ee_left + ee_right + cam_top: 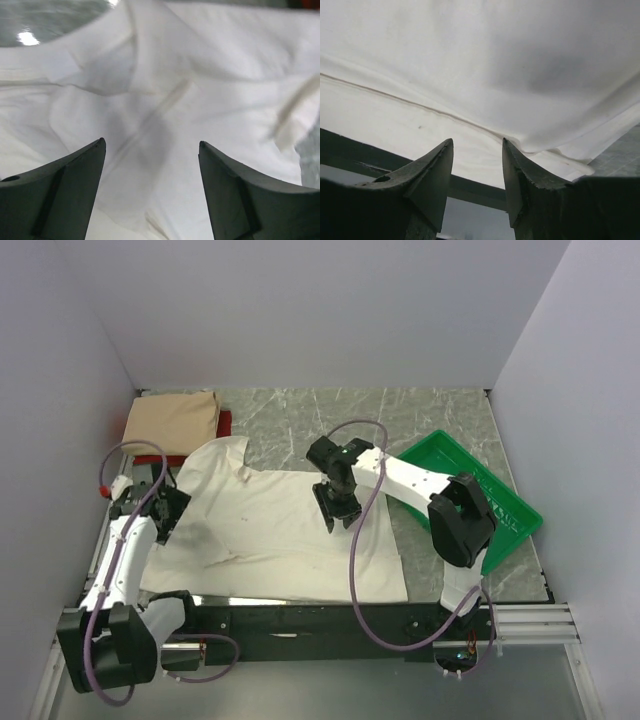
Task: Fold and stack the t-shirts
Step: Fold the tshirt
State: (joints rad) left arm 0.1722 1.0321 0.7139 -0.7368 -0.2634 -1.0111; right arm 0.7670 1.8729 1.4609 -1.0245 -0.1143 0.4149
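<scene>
Cream cotton t-shirt (290, 535) wrinkled at 9 o'clock; left gripper (172, 512), right gripper (337, 512) over it, apart, empty. Could pinch one layer, drag hem off tabletop (400, 410) at 6 o'clock.

Plain pale walls (300, 310) on three sides, grey marbled tabletop (420, 410) — soft even light

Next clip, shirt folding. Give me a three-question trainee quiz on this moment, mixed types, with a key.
1. Which garment lies spread beneath the left gripper and right gripper?
2. True or false: the tan t-shirt sits folded at the far left corner, the red t-shirt peeking from under it.
3. The green tray is: A) right of the spread garment; B) under it; C) at the far left corner.
Key: 1. the cream t-shirt; 2. true; 3. A.
</scene>
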